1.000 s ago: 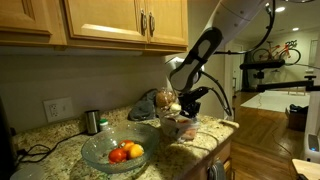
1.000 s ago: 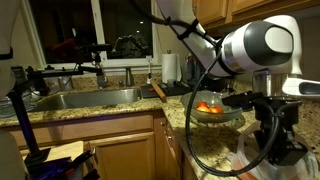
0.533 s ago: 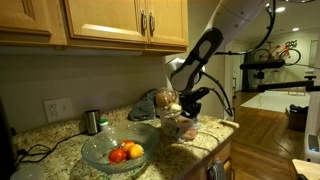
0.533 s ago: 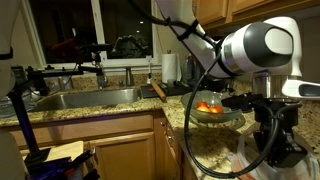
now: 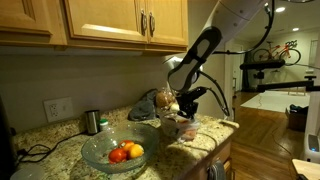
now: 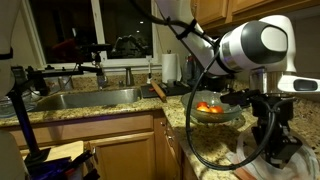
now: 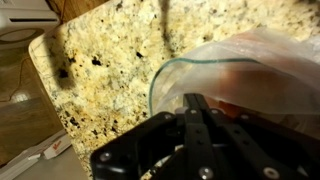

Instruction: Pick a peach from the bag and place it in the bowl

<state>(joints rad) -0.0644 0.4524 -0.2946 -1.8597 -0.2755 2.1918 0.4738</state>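
Note:
In an exterior view the clear glass bowl (image 5: 104, 158) stands on the granite counter. A reddish-orange peach (image 5: 134, 150) lies in it beside a darker red fruit (image 5: 118, 155). The bowl (image 6: 222, 117) with orange fruit (image 6: 204, 107) also shows in an exterior view. The wrinkly grey-brown bag (image 5: 148, 103) slumps behind, by the wall. My gripper (image 5: 186, 112) hangs right of the bag, just above a clear plastic zip bag. In the wrist view the gripper (image 7: 196, 98) is shut, its fingers pressed together with nothing between them, over the zip bag's rim (image 7: 156, 85). A blurred reddish shape shows through the plastic.
A small steel cup (image 5: 92, 121) stands by the wall left of the bowl. The counter's edge (image 5: 205, 148) drops off just beyond the zip bag. A sink (image 6: 85, 98) and a paper towel roll (image 6: 171, 68) lie further along the counter.

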